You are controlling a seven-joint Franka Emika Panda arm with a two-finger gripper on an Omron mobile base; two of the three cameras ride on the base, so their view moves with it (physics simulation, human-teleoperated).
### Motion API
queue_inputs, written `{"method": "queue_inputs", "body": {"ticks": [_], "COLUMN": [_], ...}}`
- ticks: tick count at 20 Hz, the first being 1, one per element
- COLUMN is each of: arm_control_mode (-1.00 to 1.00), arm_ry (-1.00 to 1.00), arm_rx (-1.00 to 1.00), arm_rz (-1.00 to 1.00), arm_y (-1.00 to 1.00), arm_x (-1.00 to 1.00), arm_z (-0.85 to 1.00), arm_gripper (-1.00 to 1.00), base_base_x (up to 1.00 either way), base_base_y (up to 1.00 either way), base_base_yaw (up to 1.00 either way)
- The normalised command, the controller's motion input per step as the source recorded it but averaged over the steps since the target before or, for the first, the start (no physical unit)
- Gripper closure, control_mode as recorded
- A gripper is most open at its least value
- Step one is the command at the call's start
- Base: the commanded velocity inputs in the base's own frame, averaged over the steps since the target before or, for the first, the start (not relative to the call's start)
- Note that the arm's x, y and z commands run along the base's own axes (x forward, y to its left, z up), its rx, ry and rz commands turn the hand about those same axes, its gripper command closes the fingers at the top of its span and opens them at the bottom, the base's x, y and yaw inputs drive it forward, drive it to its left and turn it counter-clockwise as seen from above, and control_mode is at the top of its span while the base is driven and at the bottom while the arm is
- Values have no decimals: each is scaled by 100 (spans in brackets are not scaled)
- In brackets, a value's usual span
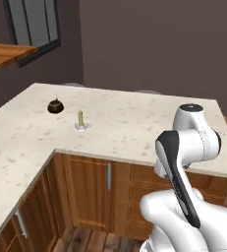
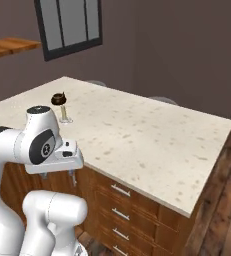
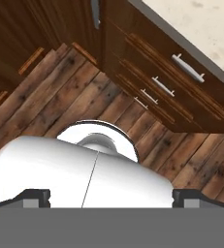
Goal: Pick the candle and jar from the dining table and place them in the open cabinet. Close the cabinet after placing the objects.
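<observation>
The dining table (image 1: 134,128) has a cream speckled top (image 2: 147,140). On its far left part stands the small dark brown jar (image 1: 55,106) (image 2: 59,99). The pale-yellow candle (image 1: 80,118) (image 2: 63,114) stands on its grey disc a short way nearer to me. My gripper (image 3: 111,197) is open and empty, its two finger tips wide apart. It points down at the wooden floor in front of the table's base, well short of both objects. In the right base view the hand (image 2: 57,155) hangs level with the table's near edge. The cabinet is out of view.
Drawers with short silver handles (image 3: 186,68) (image 2: 119,210) fill the table's wood base. A door with a vertical handle (image 1: 109,176) is in the inner corner. A dark window (image 1: 34,24) and a wooden ledge (image 1: 7,54) are on the far left wall.
</observation>
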Motion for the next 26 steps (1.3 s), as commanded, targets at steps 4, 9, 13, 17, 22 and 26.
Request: {"method": "queue_inputs", "body": {"ticks": [4, 9, 13, 17, 22, 26], "arm_control_mode": [100, 100, 100, 100, 100, 100], "arm_ry": [0, 0, 0, 0, 0, 0], "arm_rx": [0, 0, 0, 0, 0, 0], "arm_rz": [0, 0, 0, 0, 0, 0], "arm_y": [0, 0, 0, 0, 0, 0], "arm_x": [0, 0, 0, 0, 0, 0], "arm_z": [0, 0, 0, 0, 0, 0], "arm_gripper": [-100, -100, -100, -100, -100, -100], "base_base_x": [-11, -12, -10, -6, -10, -3], "base_base_y": [35, 52, 54, 44, 46, 41], "base_base_yaw": [-30, -19, -20, -27, -37, -32]}}
